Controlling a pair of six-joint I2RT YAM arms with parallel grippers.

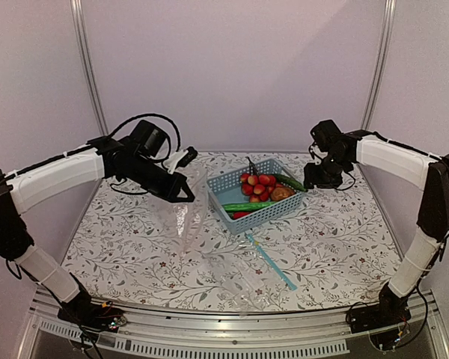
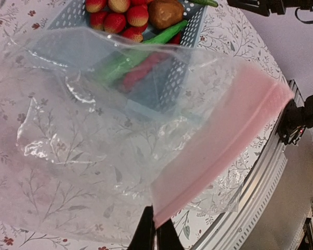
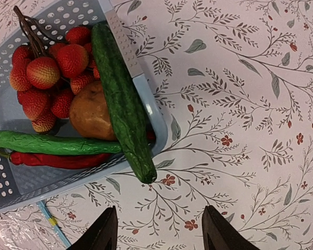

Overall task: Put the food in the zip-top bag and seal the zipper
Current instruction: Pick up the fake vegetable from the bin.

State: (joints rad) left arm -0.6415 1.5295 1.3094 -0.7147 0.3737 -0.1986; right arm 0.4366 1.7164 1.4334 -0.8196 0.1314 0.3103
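While the left end effector is pinched fully together on what looks like a corner of the zip-top bag at its pink zipper (the pinch sits at the frame's edge, so the exact hold is hard to confirm), the right end effector hangs with fingers parted and nothing between them. The step in hand seems to be the first pick, since no food is in the bag yet. Just ahead of the right fingers, the thick green vegetable overhangs the rim of the blue basket above the bench. The potato-like lump, fruits, slimmer green vegetable and chili lie beyond it. The next move calls for lowering astride that overhanging end and closing.
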